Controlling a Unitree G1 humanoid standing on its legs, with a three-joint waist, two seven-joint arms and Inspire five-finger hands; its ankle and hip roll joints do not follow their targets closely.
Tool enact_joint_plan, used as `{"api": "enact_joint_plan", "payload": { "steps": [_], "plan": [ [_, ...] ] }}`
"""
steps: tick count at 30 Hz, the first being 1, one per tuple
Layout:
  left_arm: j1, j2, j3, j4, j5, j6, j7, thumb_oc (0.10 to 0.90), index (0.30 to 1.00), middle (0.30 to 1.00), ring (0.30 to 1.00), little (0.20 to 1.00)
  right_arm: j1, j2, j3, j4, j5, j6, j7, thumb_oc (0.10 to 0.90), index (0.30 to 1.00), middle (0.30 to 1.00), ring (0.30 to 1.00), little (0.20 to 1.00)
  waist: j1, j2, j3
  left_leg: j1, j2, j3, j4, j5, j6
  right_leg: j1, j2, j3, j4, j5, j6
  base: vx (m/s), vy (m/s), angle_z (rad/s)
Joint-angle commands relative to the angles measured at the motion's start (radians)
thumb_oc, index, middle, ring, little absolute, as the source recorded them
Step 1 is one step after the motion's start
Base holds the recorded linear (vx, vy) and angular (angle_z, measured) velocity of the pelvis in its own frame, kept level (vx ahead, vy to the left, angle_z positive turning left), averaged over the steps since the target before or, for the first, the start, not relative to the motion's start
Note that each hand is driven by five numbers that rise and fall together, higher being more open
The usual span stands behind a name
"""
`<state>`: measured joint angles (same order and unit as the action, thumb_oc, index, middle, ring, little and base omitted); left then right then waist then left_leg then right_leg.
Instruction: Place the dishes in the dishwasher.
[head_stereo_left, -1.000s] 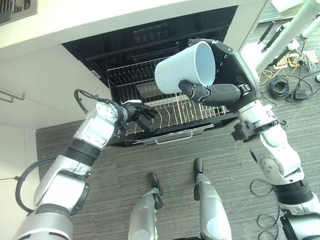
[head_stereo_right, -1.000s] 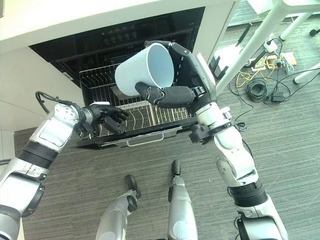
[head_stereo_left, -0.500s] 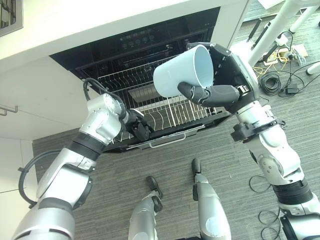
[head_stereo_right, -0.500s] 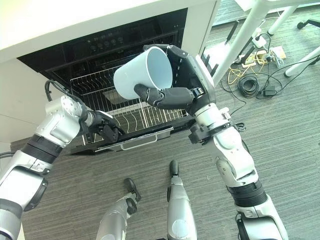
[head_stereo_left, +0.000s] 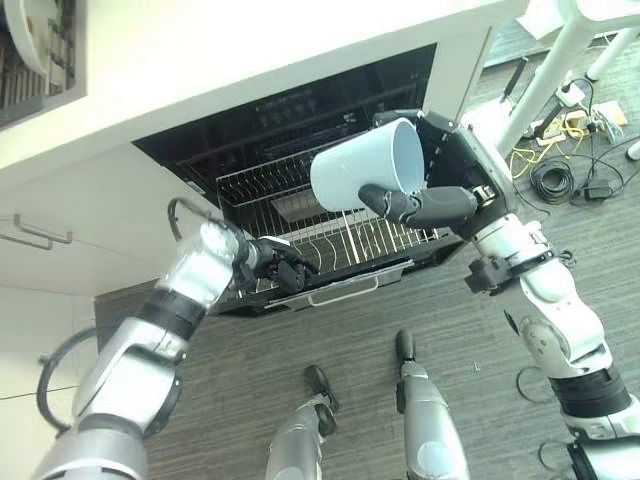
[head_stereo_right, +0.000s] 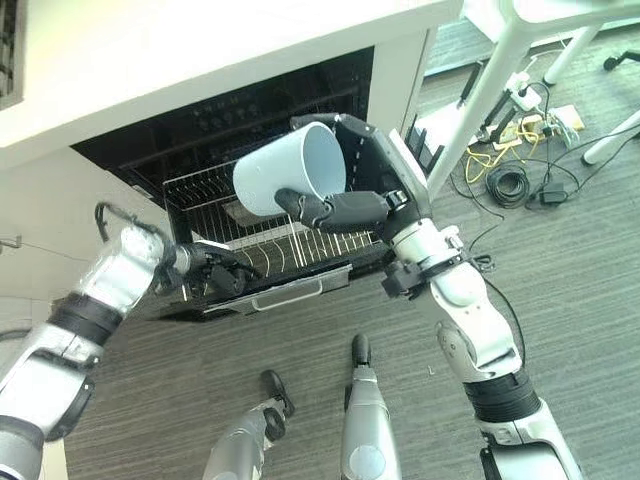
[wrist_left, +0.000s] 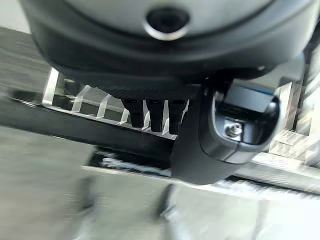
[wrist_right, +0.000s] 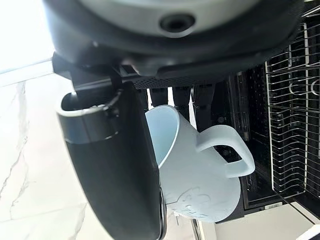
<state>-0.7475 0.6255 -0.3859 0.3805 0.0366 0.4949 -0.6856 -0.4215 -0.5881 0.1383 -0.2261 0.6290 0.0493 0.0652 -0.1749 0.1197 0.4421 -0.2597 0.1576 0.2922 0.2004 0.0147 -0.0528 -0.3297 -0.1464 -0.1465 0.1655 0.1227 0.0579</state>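
Compared with a second earlier, my left robot hand had moved across from the wires to the front edge of the pulled-out chrome wire dishwasher rack, fingers curled there, though I could not tell whether they actually gripped the rim; the camera had shifted too. The right robot hand had kept the pale blue glazed ceramic mug aloft above the rack, thumb clamped across its smooth cylindrical wall and fingers behind, mouth tipped sideways, looped handle free. I judged the rack steadied and the mug ready to be lowered, not yet placed. The rack was thin, glossy metal tines in rows; its grey bar handle ran along the front, above the dark ribbed floor, beneath a white matte tabletop.
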Motion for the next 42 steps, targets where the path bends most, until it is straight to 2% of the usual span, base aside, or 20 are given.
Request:
{"api": "enact_joint_plan", "payload": {
  "steps": [1,5,6,10,12,17,22,26,30,35,42],
  "plan": [
    [0.086,0.029,-0.015,-0.069,-0.189,-0.14,0.257,0.8,0.9,0.9,0.9,0.9,-0.053,0.041,-0.116,-0.09,0.004,-0.146,0.008,0.4,0.3,0.3,0.3,0.3,0.02,-0.066,-0.018,0.006,0.008,-0.024,0.1,-0.226,-0.014,0.007,-0.018,-0.007,0.135,-0.263,0.07,0.02,-0.041,0.1],
    [0.096,0.039,0.078,-0.101,-0.316,-0.254,0.432,0.8,0.9,0.9,0.9,0.9,-0.046,0.038,-0.12,-0.064,-0.037,-0.154,-0.027,0.4,0.3,0.3,0.3,0.3,0.037,-0.071,-0.017,-0.001,0.008,-0.037,0.1,-0.218,-0.013,0.01,-0.021,-0.013,0.135,-0.261,0.068,0.01,-0.048,0.15],
    [0.1,0.034,0.098,-0.098,-0.354,-0.328,0.507,0.8,0.9,0.9,0.9,0.9,-0.054,0.038,-0.115,-0.045,-0.056,-0.166,-0.047,0.4,0.3,0.3,0.3,0.3,0.044,-0.074,-0.014,-0.002,0.007,-0.043,0.1,-0.216,-0.013,0.011,-0.021,-0.018,0.135,-0.26,0.068,0.0,-0.062,0.15],
    [0.116,-0.001,0.166,-0.121,-0.432,-0.467,0.686,0.8,0.9,0.9,0.9,0.9,-0.075,0.044,-0.112,-0.02,-0.103,-0.187,-0.113,0.4,0.3,0.3,0.3,0.3,0.064,-0.088,-0.007,-0.011,0.002,-0.059,0.1,-0.215,-0.009,0.011,-0.023,-0.026,0.135,-0.259,0.068,-0.01,-0.084,0.1],
    [0.129,-0.039,0.212,-0.145,-0.467,-0.559,0.77,0.8,0.9,0.9,0.9,0.9,-0.097,0.05,-0.115,-0.008,-0.142,-0.202,-0.166,0.4,0.3,0.3,0.3,0.3,0.08,-0.101,-0.004,-0.023,-0.002,-0.071,0.1,-0.214,-0.007,0.005,-0.023,-0.033,0.135,-0.258,0.068,-0.03,-0.107,0.06],
    [0.119,-0.089,0.264,-0.236,-0.474,-0.673,0.879,0.8,0.9,0.9,0.9,0.9,-0.15,0.032,-0.129,0.011,-0.199,-0.195,-0.257,0.4,0.3,0.3,0.3,0.3,0.103,-0.125,-0.001,-0.035,-0.007,-0.091,0.1,-0.216,-0.004,0.0,-0.02,-0.042,0.135,-0.256,0.07,-0.01,-0.083,0.08],
    [0.108,-0.083,0.286,-0.301,-0.485,-0.717,0.894,0.8,0.9,0.9,0.9,0.9,-0.175,0.002,-0.14,0.032,-0.236,-0.166,-0.299,0.4,0.3,0.3,0.3,0.3,0.114,-0.144,-0.004,-0.037,-0.007,-0.101,0.1,-0.219,-0.003,0.001,-0.015,-0.048,0.135,-0.255,0.07,0.01,-0.08,0.03],
    [0.107,-0.059,0.305,-0.356,-0.521,-0.738,0.874,0.8,0.9,0.9,0.9,0.9,-0.188,-0.052,-0.144,0.056,-0.301,-0.091,-0.299,0.4,0.3,0.3,0.3,0.3,0.126,-0.163,-0.006,-0.039,-0.005,-0.109,0.1,-0.22,-0.003,0.003,-0.01,-0.055,0.135,-0.254,0.072,0.02,-0.086,0.01],
    [0.114,-0.031,0.317,-0.414,-0.556,-0.743,0.841,0.8,0.9,0.9,0.9,0.9,-0.202,-0.119,-0.132,0.077,-0.428,0.0,-0.305,0.4,0.3,0.3,0.3,0.3,0.139,-0.182,-0.007,-0.043,-0.004,-0.119,0.1,-0.22,-0.003,0.005,-0.006,-0.063,0.135,-0.251,0.074,0.01,-0.095,0.03],
    [0.108,-0.009,0.315,-0.462,-0.592,-0.775,0.818,0.8,0.9,0.9,0.9,0.9,-0.249,-0.188,-0.075,0.156,-0.517,0.103,-0.311,0.4,0.3,0.3,0.3,0.3,0.159,-0.201,-0.008,-0.043,-0.003,-0.13,0.1,-0.221,-0.001,0.012,-0.003,-0.075,0.135,-0.248,0.077,0.02,-0.073,0.02],
    [0.096,0.037,0.311,-0.504,-0.615,-0.77,0.774,0.8,0.9,0.9,0.9,0.9,-0.285,-0.239,-0.028,0.26,-0.507,0.186,-0.263,0.4,0.3,0.3,0.3,0.3,0.181,-0.217,-0.002,-0.043,-0.003,-0.139,0.1,-0.223,0.0,0.021,-0.006,-0.096,0.135,-0.245,0.083,0.0,-0.057,0.06]
  ]
}}
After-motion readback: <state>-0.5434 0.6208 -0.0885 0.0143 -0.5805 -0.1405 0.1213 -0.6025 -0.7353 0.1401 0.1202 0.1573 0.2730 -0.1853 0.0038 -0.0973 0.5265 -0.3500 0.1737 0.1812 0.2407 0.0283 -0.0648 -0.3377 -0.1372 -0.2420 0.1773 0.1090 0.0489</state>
